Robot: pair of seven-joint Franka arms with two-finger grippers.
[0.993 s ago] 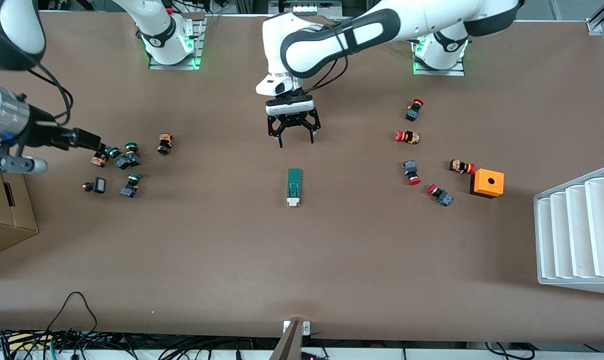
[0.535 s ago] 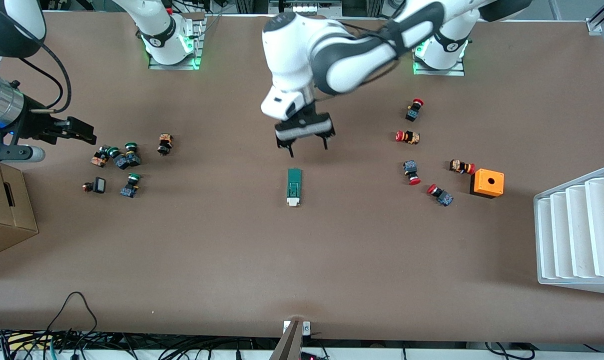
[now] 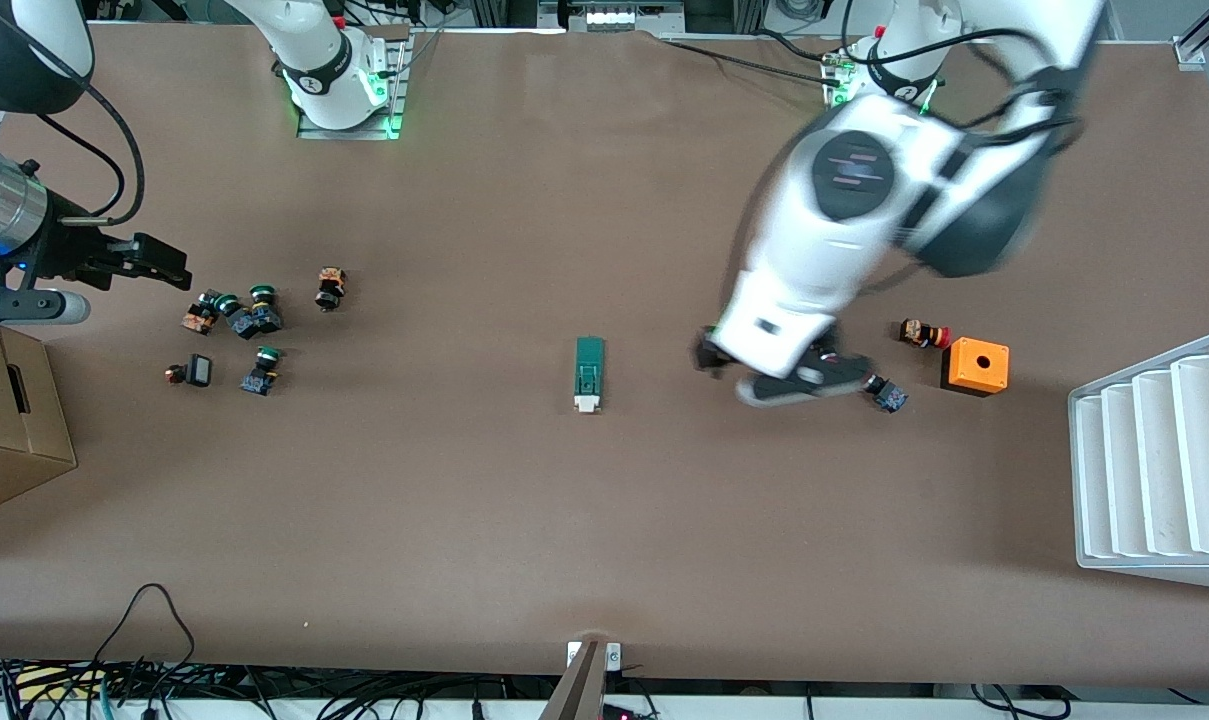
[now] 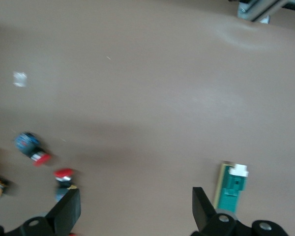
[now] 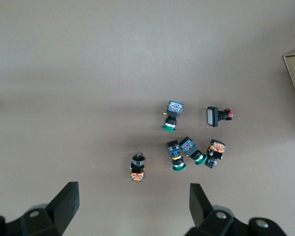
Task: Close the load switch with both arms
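Note:
The load switch (image 3: 589, 374), a narrow dark-green block with a white tab at the end nearer the front camera, lies flat mid-table; it also shows in the left wrist view (image 4: 232, 187). My left gripper (image 3: 779, 372) is blurred by motion and hangs over the table among the red-capped buttons, apart from the switch, toward the left arm's end. In its wrist view the left gripper (image 4: 135, 211) is open and empty. My right gripper (image 3: 176, 268) is over the table beside the green-capped buttons; in its wrist view the right gripper (image 5: 132, 206) is open and empty.
Green-capped buttons (image 3: 249, 315) cluster toward the right arm's end, with a cardboard box (image 3: 4, 420) at that table edge. Red-capped buttons (image 3: 924, 333), an orange box with a hole (image 3: 974, 365) and a white stepped rack (image 3: 1159, 460) stand toward the left arm's end.
My left arm has swung from above the load switch toward its own end of the table, over the red-capped buttons. My right gripper stayed almost still beside the button cluster.

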